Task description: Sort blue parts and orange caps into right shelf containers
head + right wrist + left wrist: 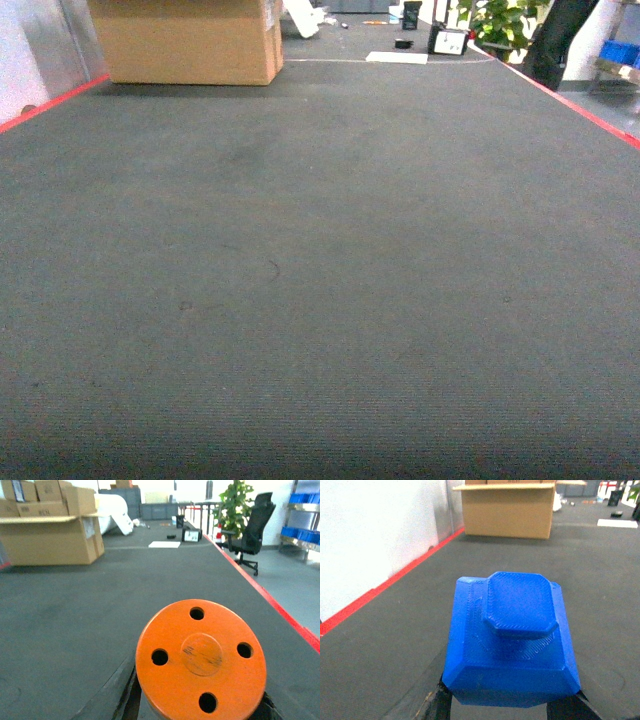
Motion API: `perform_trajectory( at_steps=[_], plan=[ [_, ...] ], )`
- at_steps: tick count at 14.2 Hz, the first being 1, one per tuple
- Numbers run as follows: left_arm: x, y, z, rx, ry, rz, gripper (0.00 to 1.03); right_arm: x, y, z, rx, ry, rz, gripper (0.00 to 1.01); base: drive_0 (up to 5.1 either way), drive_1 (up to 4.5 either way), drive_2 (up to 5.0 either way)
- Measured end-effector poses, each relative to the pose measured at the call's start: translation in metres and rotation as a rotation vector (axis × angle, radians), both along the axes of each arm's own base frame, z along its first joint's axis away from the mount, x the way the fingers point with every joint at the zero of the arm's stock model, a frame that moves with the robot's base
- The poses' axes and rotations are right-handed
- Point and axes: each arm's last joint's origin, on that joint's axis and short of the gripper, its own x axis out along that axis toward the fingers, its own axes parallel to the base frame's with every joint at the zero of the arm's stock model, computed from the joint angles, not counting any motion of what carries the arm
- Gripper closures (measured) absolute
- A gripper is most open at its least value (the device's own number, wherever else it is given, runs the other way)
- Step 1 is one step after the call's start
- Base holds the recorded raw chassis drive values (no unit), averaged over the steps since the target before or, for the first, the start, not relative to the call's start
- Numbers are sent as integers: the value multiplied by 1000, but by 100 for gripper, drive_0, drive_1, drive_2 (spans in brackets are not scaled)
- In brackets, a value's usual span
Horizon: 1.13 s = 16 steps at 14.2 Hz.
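Wrist views: left claw (510, 705) grips blue part (512, 640); right claw (200, 712) grips orange cap (201, 660).

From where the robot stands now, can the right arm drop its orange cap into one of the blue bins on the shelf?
Probably not yet. The blue bins sit on a far shelf beyond the red floor line, well ahead of the orange cap; the base likely needs to drive closer.
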Motion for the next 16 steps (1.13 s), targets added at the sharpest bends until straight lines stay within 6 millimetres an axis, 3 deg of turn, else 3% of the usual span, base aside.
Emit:
perform_trajectory(
  at_steps=[1, 4, 6, 8, 11, 16],
  plan=[
    [-17, 4, 17, -9, -68, 14, 59, -18, -3, 14, 9, -53, 2, 58, 0, 0, 0],
    [-43, 10, 36, -31, -150, 37, 59, -54, -6, 32, 25, -166, -20, 58, 0, 0, 0],
    [-46, 8, 36, -31, -144, 3, 59, -60, -2, 35, 12, -183, 7, 58, 0, 0, 0],
    [-45, 7, 34, -25, -130, 3, 59, -59, -2, 31, 1, -157, -6, 58, 0, 0, 0],
    [-51, 21, 23, -23, -19, -198, 59, -67, -10, 14, -53, 47, 24, 58, 0, 0, 0],
    [-60, 32, -1, -37, -11, -249, 59, -77, -25, -16, -54, 57, 42, 58, 0, 0, 0]
  ],
)
